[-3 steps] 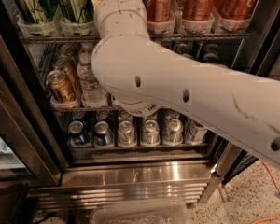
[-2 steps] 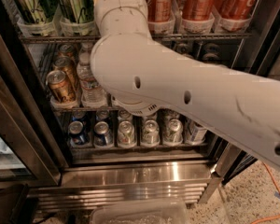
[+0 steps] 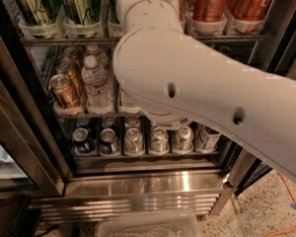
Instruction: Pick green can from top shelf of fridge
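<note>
Two green cans (image 3: 32, 4) (image 3: 84, 5) stand in clear lane trays at the left of the top shelf (image 3: 64, 41) of the fridge (image 3: 24, 112). Red cola cans (image 3: 212, 1) fill the shelf's right side. My white arm (image 3: 197, 88) crosses the view from the lower right and rises to the top edge between the green and red cans. My gripper is out of view past the top edge, at the end of that arm. The arm hides the middle of the top shelf.
Gold-brown cans (image 3: 64, 90) and water bottles (image 3: 96, 83) sit on the middle rack. Mixed cans (image 3: 133, 141) line the bottom rack above the stainless base (image 3: 148, 184). A shut glass door (image 3: 5, 172) stands at the left. A clear plastic bin (image 3: 148, 226) lies on the floor.
My arm's upper section has shifted to the right in view, away from the green cans. The cans have not moved.
</note>
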`<state>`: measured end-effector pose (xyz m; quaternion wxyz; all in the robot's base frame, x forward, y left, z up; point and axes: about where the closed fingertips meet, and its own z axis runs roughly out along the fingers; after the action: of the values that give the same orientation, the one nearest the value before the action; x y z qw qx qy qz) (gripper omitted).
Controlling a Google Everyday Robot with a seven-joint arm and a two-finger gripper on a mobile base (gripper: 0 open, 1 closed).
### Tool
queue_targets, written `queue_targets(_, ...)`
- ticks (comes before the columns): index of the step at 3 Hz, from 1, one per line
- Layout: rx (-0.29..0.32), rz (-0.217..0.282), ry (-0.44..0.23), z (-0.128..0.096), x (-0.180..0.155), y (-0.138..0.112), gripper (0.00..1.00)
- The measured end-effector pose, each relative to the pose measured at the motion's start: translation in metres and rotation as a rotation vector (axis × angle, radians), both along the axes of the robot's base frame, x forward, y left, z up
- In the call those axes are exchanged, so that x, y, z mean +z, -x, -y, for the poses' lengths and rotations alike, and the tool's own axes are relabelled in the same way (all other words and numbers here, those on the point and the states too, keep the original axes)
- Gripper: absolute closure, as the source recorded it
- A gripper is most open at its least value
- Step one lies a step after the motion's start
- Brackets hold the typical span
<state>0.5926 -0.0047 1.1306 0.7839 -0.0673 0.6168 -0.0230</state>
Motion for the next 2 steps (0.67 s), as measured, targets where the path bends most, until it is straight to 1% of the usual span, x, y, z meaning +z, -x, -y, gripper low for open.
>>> queue_targets(1, 0.012, -0.063, 0.007, 0.021, -0.004, 0.019, 1.00)
queue_targets(2, 0.063, -0.145, 0.040, 0.034, -0.017, 0.038, 1.00)
